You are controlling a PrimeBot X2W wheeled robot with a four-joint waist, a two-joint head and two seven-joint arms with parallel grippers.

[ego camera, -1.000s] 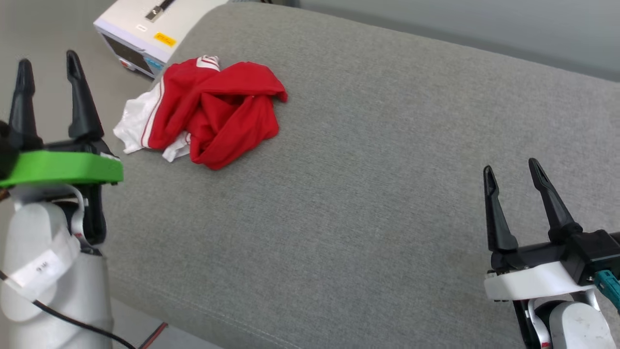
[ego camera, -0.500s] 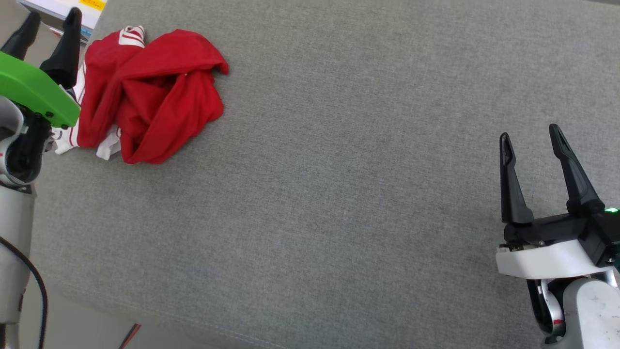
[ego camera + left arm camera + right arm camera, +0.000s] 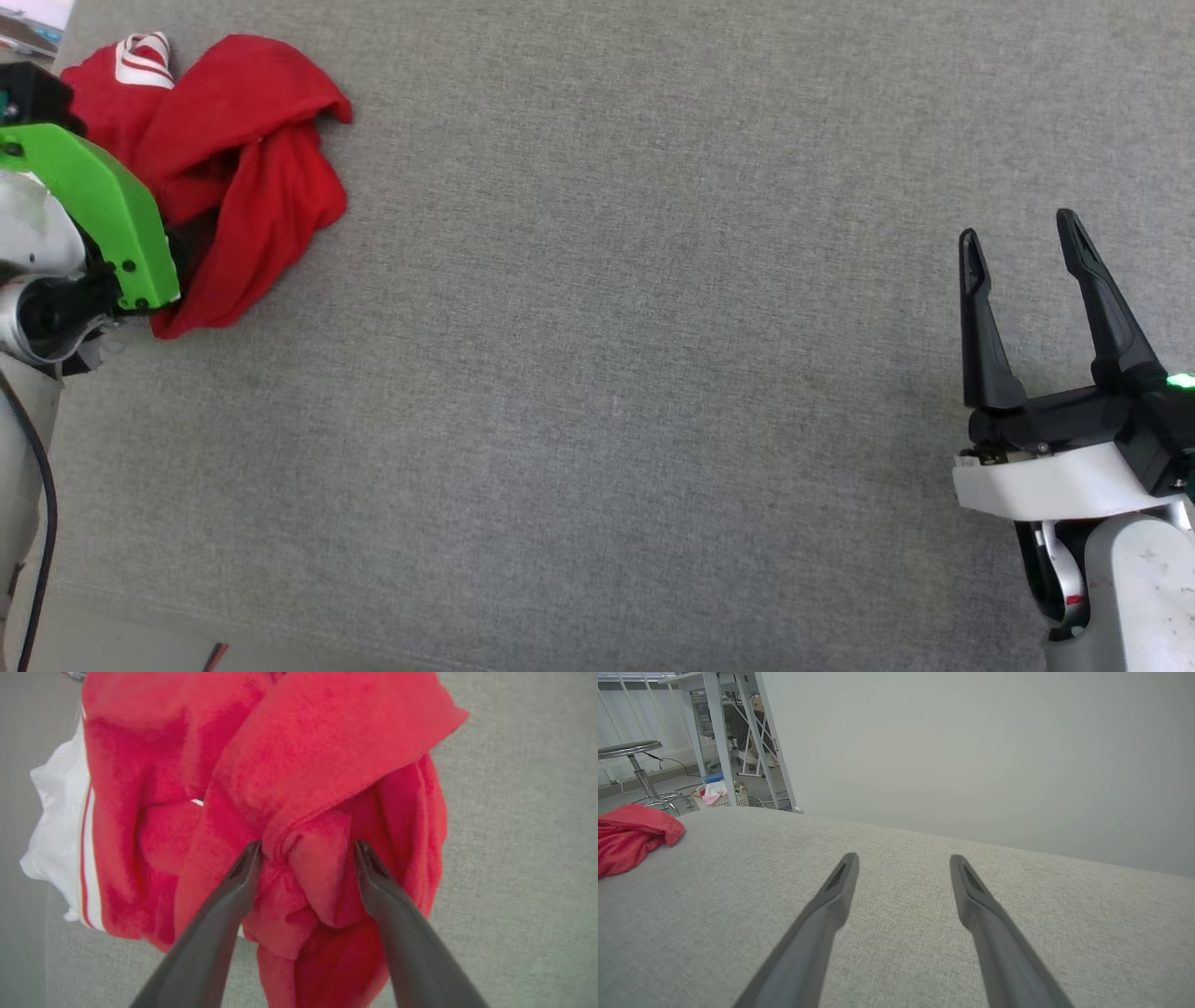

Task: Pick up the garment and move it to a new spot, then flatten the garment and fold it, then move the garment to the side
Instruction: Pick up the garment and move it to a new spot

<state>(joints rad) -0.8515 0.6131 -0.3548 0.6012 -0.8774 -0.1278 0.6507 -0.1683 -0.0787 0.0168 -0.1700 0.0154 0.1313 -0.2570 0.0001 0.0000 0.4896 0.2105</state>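
Moved: left gripper (image 3: 306, 847) has come down onto the crumpled red jersey (image 3: 252, 140), fingers spread astride a fold.
Jersey spot: far-left edge of the grey cushion (image 3: 653, 373).
Right gripper (image 3: 1018, 233): fingers apart, empty, well away from it.

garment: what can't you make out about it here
- Head view: the garment is partly hidden on its left behind the left arm's green mount.
- Right wrist view: the left edge cuts it off.
- Left wrist view: crumpled folds hide its front; whether the open left tool touches cloth is unclear.
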